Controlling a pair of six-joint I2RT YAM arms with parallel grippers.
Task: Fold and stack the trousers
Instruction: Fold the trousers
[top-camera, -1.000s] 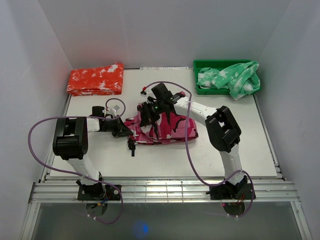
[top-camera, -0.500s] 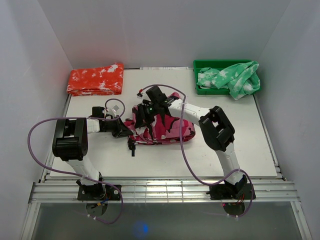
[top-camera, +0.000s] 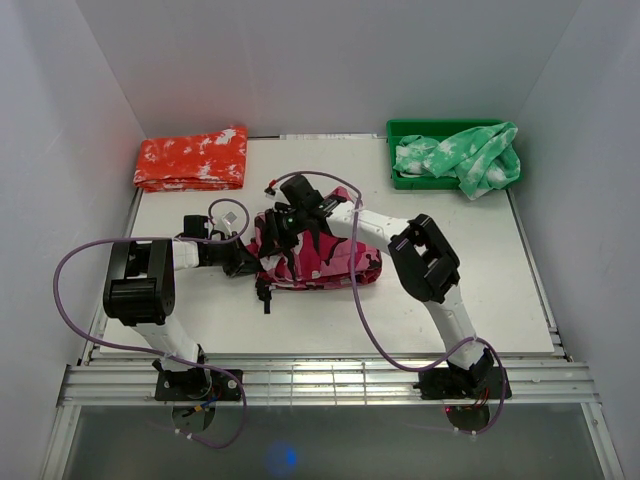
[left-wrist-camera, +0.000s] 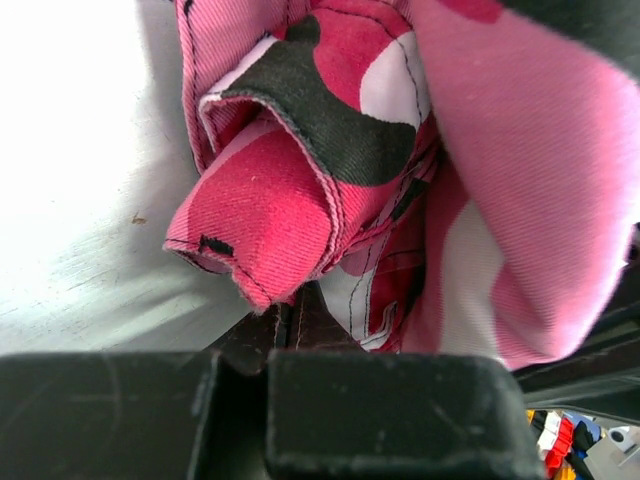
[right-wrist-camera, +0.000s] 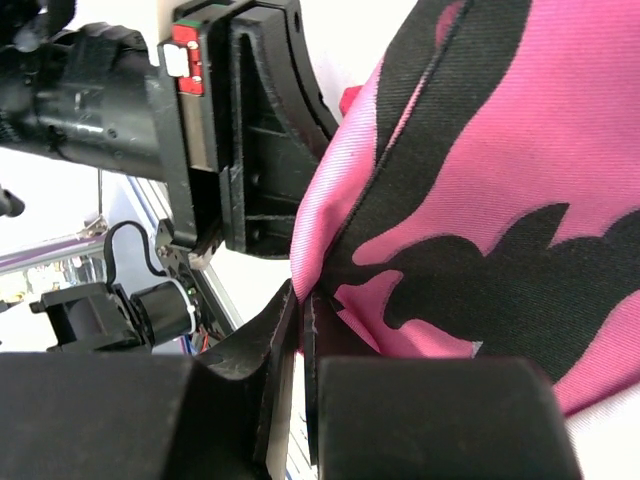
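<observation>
A white table (top-camera: 470, 295) carries the trousers (top-camera: 335, 260), bunched right at the 2 grippers' tips. The left gripper (left-wrist-camera: 290, 318) is pinched tight on a hem at the bundle's near-left edge. The right gripper (right-wrist-camera: 301, 300) sits just beyond it, fingers closed on a pink-and-black fold of the same cloth.
</observation>
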